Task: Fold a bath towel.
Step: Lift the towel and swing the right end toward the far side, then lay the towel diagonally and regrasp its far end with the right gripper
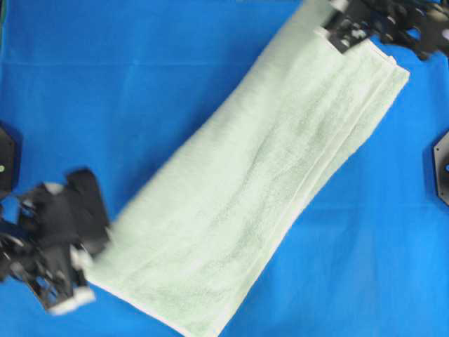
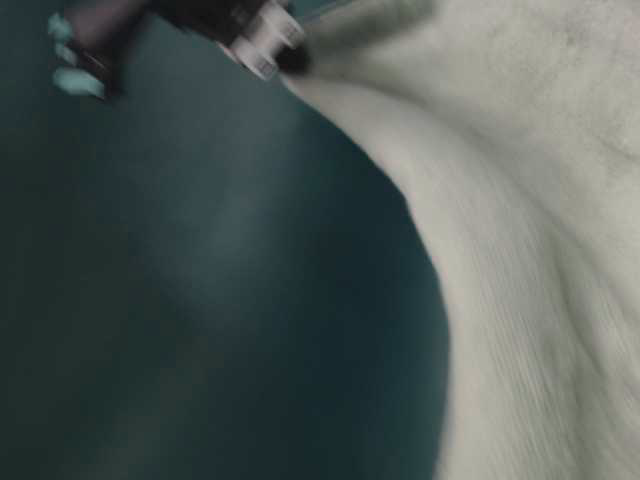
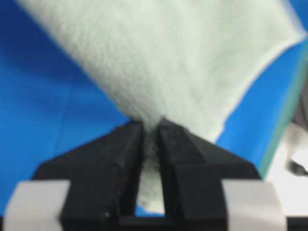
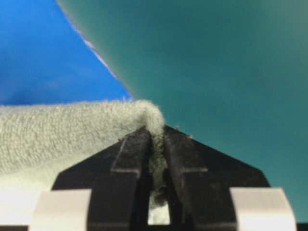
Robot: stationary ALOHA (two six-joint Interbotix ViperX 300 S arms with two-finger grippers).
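Observation:
The bath towel [image 1: 259,189], pale sage-green and fuzzy, is held up by both grippers, stretched diagonally from lower left to upper right above the blue cloth. My left gripper [image 1: 95,242] is at the towel's lower-left end, shut on a pinch of the towel [image 3: 163,62] that fills the gap between its black fingers [image 3: 122,163]. My right gripper [image 1: 337,31] is at the upper-right end, shut on a fuzzy fold of the towel [image 4: 72,132]. In the table-level view the towel [image 2: 540,260] fills the right side, blurred, with a gripper [image 2: 270,45] at its top edge.
The blue cloth [image 1: 105,91] covers the whole table around the towel. A black arm base [image 1: 440,165] sits at the right edge and another one [image 1: 5,158] at the left edge. A teal backdrop [image 4: 231,62] shows beyond the cloth's edge.

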